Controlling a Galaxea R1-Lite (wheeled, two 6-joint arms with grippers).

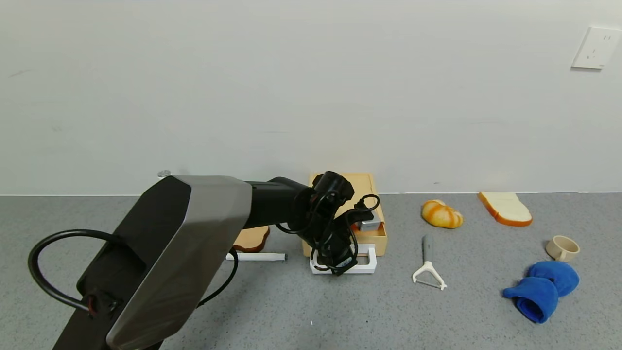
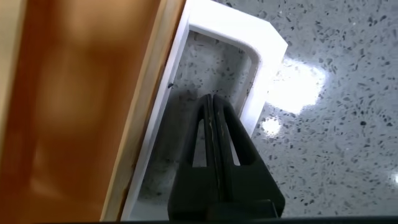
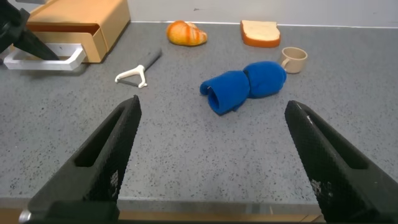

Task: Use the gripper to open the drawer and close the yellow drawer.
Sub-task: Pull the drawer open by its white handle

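Observation:
The pale yellow-tan drawer [image 1: 362, 189] stands against the back wall, with its white loop handle [image 1: 368, 265] facing me. Its tray looks pulled a little way out. My left gripper [image 1: 337, 265] is shut, and its closed fingers point down inside the loop of the handle. The left wrist view shows the shut fingertips [image 2: 212, 106] between the drawer front [image 2: 74, 93] and the handle's outer bar [image 2: 261, 68]. They grip nothing. My right gripper [image 3: 212, 106] is open and empty, held well above the table at its near edge.
A brown bread piece [image 1: 251, 239] and a white marker [image 1: 257, 256] lie left of the drawer. To its right lie a white peeler [image 1: 427, 265], a croissant [image 1: 441, 214], a toast slice [image 1: 505, 208], a beige cup [image 1: 562, 248] and a blue cloth [image 1: 544, 289].

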